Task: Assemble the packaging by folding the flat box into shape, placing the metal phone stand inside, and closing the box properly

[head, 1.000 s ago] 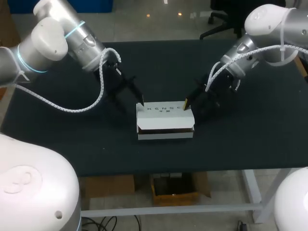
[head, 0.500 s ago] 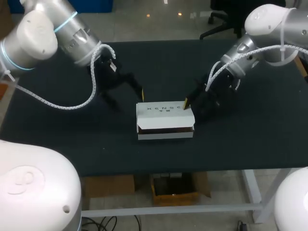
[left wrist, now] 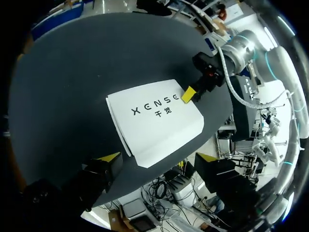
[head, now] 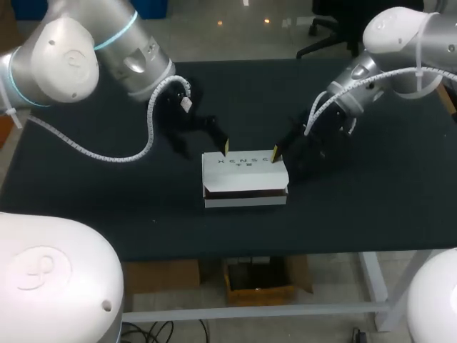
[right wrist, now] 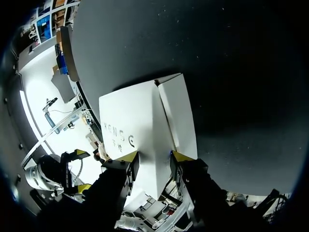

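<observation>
A: Box position and heading?

B: White box [head: 245, 179] lies flat on the dark table [head: 371, 207], near the middle. Its long axis runs side to side, parallel to the table's near edge. The printed lid [head: 243, 163] faces up. One long side faces the robot, and a thin brown gap shows along it under the lid.

A: Left gripper?

B: Left gripper [left wrist: 158, 158] is raised well above the box, left of its middle. The fingers are spread wide and hold nothing. In its wrist view a corner of the box lies ahead, between the two tips. In the head view one yellow tip looks in line with the rear edge, but it is high above it.

A: Right gripper?

B: Right gripper [right wrist: 154, 155] is at the right rear corner. Its fingers stand close together with the box's short right end between them. One tip is on the lid side and the other on the end face. Both appear to meet the card, so it is clamped on the box.
</observation>
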